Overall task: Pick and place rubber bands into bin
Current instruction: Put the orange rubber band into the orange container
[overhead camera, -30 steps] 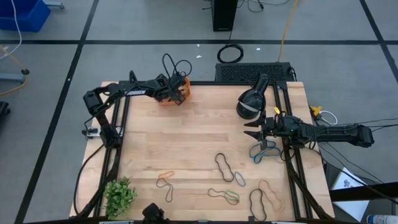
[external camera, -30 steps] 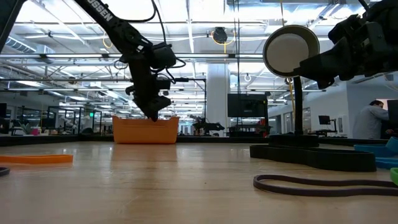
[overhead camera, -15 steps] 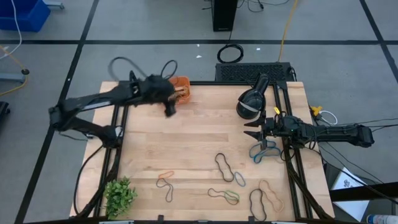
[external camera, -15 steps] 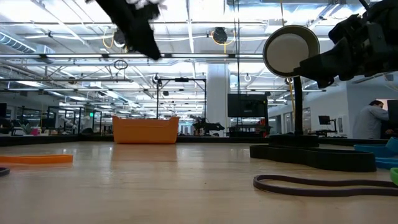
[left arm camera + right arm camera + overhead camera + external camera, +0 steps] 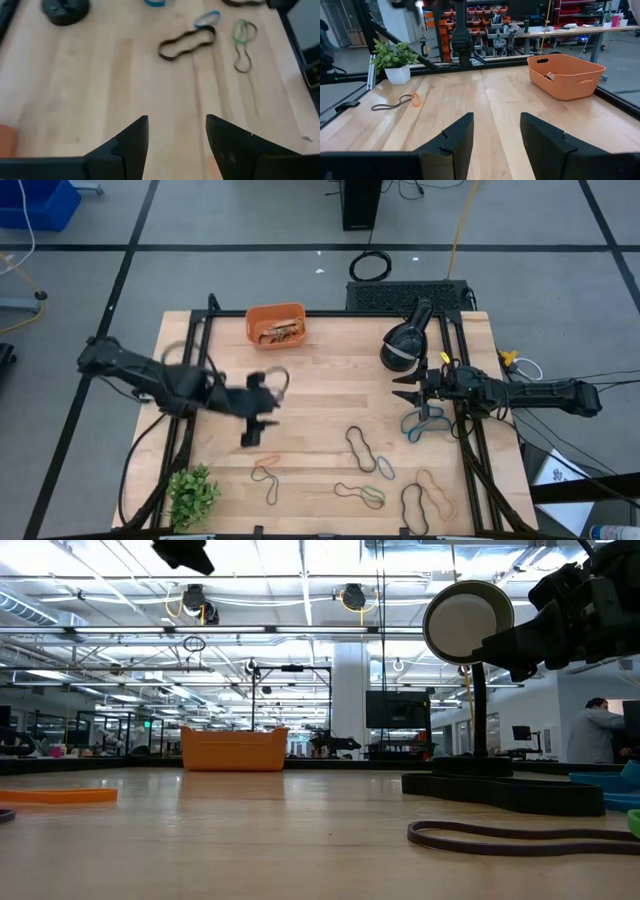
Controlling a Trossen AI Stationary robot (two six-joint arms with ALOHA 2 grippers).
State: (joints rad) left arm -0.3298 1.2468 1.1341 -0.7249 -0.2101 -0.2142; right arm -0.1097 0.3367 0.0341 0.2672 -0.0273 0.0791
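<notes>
Since a second ago the left arm has swung away from the bin [image 5: 275,325] at the bench's [image 5: 330,390] far edge toward the middle, its left hand [image 5: 252,422] empty with fingers apart. The step in hand looks like reaching for another band. The right hand [image 5: 400,387] waits, fingers apart, beside the blue band. The rubber bands [image 5: 362,448] lie along the near side; next comes descending over the orange-and-black one [image 5: 265,477].

No legible text or labels anywhere.
</notes>
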